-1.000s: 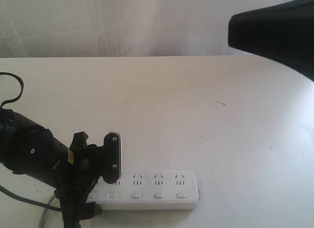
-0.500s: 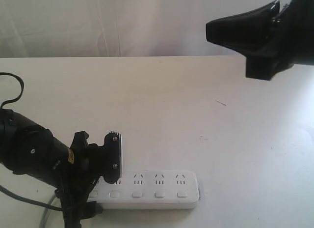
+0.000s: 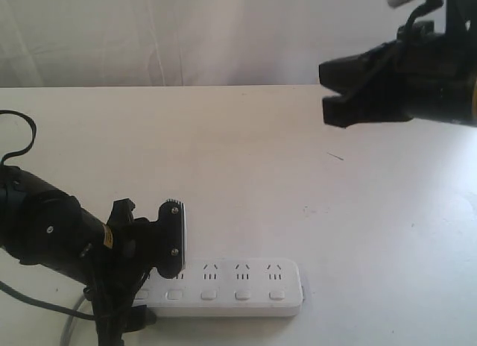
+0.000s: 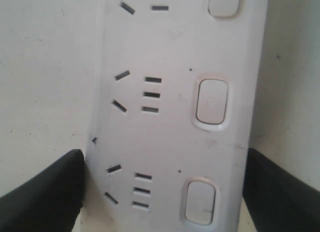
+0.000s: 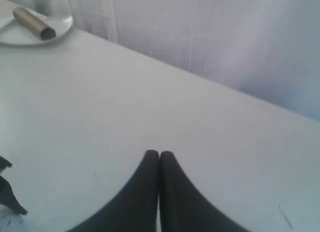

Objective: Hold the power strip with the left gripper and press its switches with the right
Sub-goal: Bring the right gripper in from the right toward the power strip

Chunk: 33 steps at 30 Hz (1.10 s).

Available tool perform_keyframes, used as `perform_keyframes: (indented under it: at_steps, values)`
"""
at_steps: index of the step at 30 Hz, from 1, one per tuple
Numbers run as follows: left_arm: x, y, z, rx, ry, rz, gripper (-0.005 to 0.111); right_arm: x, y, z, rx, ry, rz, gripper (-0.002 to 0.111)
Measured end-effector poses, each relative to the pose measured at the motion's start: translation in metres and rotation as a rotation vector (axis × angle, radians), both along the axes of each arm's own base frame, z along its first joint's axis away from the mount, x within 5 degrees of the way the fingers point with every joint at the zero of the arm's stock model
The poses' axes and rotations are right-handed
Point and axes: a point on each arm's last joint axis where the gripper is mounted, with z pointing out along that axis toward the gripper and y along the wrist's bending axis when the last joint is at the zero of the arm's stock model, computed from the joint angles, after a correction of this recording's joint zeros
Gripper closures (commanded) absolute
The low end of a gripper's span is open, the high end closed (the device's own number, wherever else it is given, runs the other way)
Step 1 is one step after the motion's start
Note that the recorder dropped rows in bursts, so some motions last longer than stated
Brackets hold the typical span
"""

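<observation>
The white power strip (image 3: pixel 246 286) lies along the table's near edge, its row of switches (image 3: pixel 242 294) facing the camera. My left gripper (image 3: pixel 153 280) straddles the strip's left end and is shut on it. In the left wrist view the strip (image 4: pixel 170 117) fills the frame, and the black fingers (image 4: pixel 50 192) press against both long sides next to the switches (image 4: pixel 212 101). My right gripper (image 3: pixel 328 94) hangs in the air at the upper right, far from the strip. It is shut and empty, with its fingertips (image 5: pixel 152 159) touching.
A grey cord (image 3: pixel 71 327) leaves the strip's left end under my left arm. A black cable (image 3: pixel 26 133) loops at the far left. In the right wrist view a white plate (image 5: pixel 15 37) holds a brown cylinder (image 5: pixel 34 23) at the table's far side.
The right arm has swung down and turned at the upper right, so more of its gripper now shows. The left gripper and the power strip have not moved.
</observation>
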Motion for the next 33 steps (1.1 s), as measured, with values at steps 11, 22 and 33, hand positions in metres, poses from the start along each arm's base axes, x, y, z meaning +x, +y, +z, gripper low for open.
perform_keyframes:
  at_steps: [11,22,33]
  values:
    - [0.0,0.0,0.0,0.0,0.0,0.0,0.107,-0.003,0.001,-0.057,-0.053,0.189,0.015,0.108]
    - [0.0,0.0,0.0,-0.003,0.001,0.008,0.107,0.015,-0.043,-0.049,-0.143,0.053,-0.502,0.108]
    - [0.0,0.0,0.0,-0.004,0.0,0.013,0.107,0.011,-0.043,-0.058,-0.107,0.175,-0.525,0.108]
